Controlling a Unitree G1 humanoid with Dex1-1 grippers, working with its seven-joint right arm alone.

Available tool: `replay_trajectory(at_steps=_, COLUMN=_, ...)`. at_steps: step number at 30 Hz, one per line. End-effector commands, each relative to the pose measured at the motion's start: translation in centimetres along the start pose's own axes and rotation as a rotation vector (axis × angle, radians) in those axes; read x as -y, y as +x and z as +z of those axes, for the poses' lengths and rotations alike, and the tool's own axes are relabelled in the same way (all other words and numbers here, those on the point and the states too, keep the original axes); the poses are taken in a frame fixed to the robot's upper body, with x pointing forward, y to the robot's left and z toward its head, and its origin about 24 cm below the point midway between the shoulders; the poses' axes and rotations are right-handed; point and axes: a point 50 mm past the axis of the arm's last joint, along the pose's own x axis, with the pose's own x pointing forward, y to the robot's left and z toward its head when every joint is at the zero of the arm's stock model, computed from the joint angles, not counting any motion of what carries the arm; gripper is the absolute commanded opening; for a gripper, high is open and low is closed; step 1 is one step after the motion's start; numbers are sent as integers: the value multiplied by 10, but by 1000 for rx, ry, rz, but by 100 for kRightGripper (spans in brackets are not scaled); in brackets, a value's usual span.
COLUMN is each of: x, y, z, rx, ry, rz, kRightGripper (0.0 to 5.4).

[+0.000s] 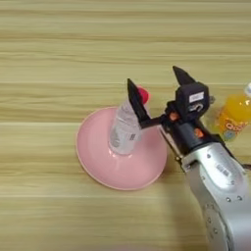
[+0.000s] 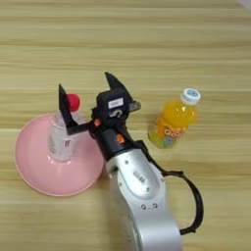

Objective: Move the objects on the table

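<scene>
**Clutter at centre, open wood around**

The table (image 2: 122, 34) lies bare along its far side and left front; the pink plate (image 2: 34, 181) holding the clear bottle (image 2: 62, 139) blocks centre-left; the orange-juice bottle (image 2: 174, 122) stands apart, right.

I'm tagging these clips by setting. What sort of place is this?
Probably a robot test bench: a bare wood-grain table holding only a pink plate, a clear bottle standing in it, an orange-juice bottle, and the open gripper.

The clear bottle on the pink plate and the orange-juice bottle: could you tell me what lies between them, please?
The right gripper, fingers spread, lies between the clear bottle and the orange-juice bottle, best shown in the right eye view.
</scene>
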Motion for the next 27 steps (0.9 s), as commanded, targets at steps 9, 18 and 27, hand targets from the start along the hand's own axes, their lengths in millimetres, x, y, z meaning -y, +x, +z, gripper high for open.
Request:
replay_trajectory(at_steps=9, x=45, y=3, z=26, rx=131, ry=-112, rz=-155, kRightGripper=537)
replay_trajectory(at_steps=18, x=63, y=1, z=25, rx=125, ry=-161, rz=-226, kRightGripper=537)
replay_trajectory(at_steps=27, x=88, y=-1, z=21, rx=109, ry=-252, rz=-334, kRightGripper=537)
